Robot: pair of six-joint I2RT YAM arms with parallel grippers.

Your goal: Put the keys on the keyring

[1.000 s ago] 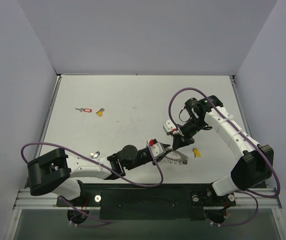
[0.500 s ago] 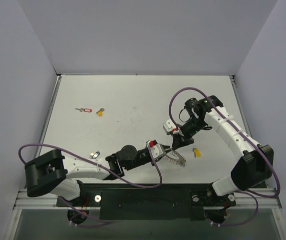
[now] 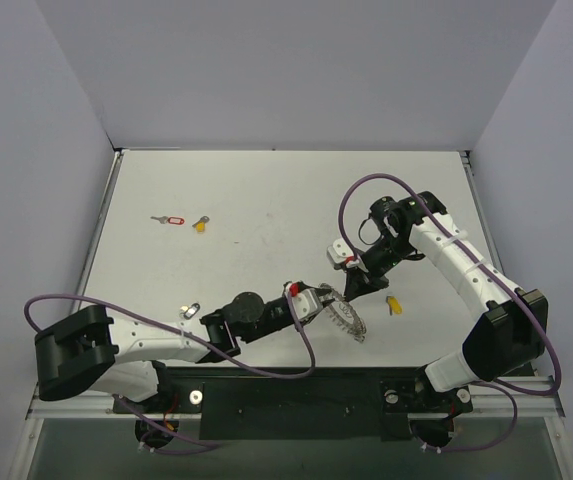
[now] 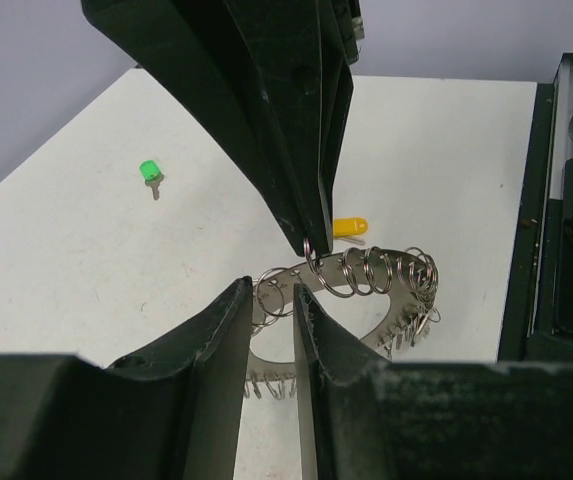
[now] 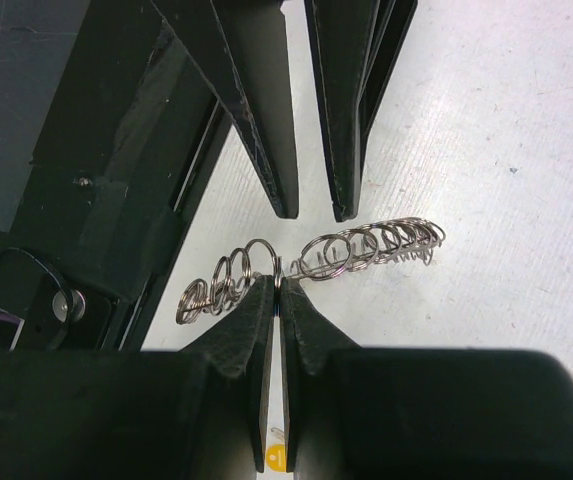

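Keyring [image 5: 366, 245] near the front edge of the tabletop [image 5: 526, 120], one link pinched in my clenched right gripper [image 5: 279, 290]; left gripper [image 4: 271, 290] parted, just short of the links. I should close squarely on one loop, holding it taut.

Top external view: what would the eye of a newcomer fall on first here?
First, the two arms, tip to tip at the near middle of the table over the floppy silver metal keyring: the right gripper pinches one of its loops, and the left gripper is open beside it. Then the loose keys: a yellow-headed key just right of the ring, and a red-tagged key beside a second yellow-headed key at the far left.
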